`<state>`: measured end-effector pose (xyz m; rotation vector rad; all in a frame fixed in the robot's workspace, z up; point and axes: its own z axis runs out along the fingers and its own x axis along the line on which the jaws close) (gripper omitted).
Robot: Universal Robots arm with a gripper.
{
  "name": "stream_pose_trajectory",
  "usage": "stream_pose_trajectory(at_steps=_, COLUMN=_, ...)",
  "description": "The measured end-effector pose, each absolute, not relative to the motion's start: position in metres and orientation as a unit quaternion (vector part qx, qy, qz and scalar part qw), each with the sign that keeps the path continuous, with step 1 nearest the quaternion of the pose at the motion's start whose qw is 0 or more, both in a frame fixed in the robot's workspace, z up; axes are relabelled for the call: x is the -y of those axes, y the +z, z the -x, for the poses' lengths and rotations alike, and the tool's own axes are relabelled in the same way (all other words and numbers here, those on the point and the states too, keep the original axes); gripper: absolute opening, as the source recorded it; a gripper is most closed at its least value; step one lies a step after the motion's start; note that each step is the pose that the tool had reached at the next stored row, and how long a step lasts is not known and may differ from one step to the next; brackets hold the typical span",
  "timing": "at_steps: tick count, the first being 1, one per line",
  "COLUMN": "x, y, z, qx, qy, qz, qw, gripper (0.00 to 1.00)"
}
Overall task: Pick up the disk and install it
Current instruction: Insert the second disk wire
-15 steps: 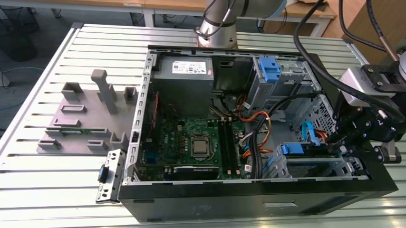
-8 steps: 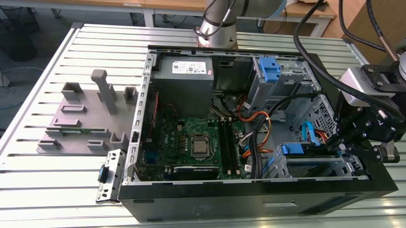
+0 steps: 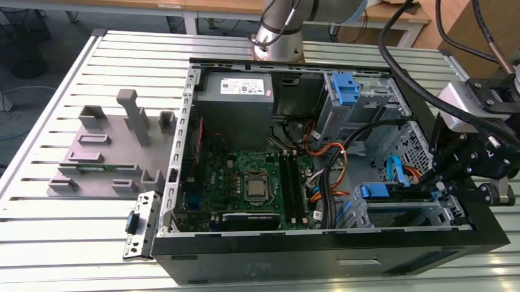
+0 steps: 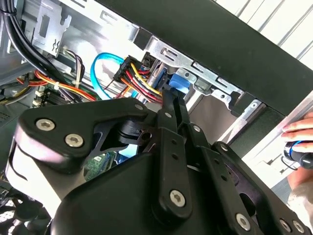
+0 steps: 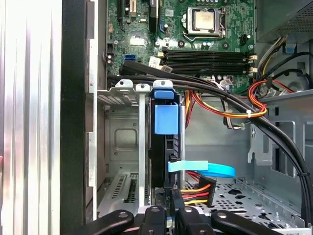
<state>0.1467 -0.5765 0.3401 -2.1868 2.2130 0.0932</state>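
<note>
The disk (image 5: 166, 147) stands on edge in the metal drive cage (image 5: 122, 142) at the near corner of the open computer case, its blue bracket tab (image 5: 166, 118) facing the motherboard. In the exterior view the disk's blue bracket (image 3: 375, 191) shows at the cage top. My gripper (image 5: 171, 214) hangs at the disk's end away from the motherboard, its fingers (image 5: 155, 216) close together, shut. In the second wrist view the gripper (image 4: 171, 97) reaches right up to the blue bracket (image 4: 180, 81). I cannot tell whether it touches. From the exterior view's right the gripper (image 3: 439, 188) comes over the case wall.
A blue data cable (image 5: 203, 169) and a red-yellow-black power plug (image 5: 198, 191) lie beside the disk. Thick black cables (image 5: 234, 103) cross above the cage. A grey power-supply box (image 3: 235, 91) and a second blue bracket (image 3: 345, 88) sit at the back. A hand (image 4: 298, 142) rests outside the case.
</note>
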Motion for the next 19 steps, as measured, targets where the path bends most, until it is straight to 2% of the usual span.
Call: stream_pose_trajectory(at_steps=19, x=0.5710, y=0.3361, z=-0.1392, qx=-0.711, qy=0.030, qz=0.703, qw=0.014, gripper=0.16)
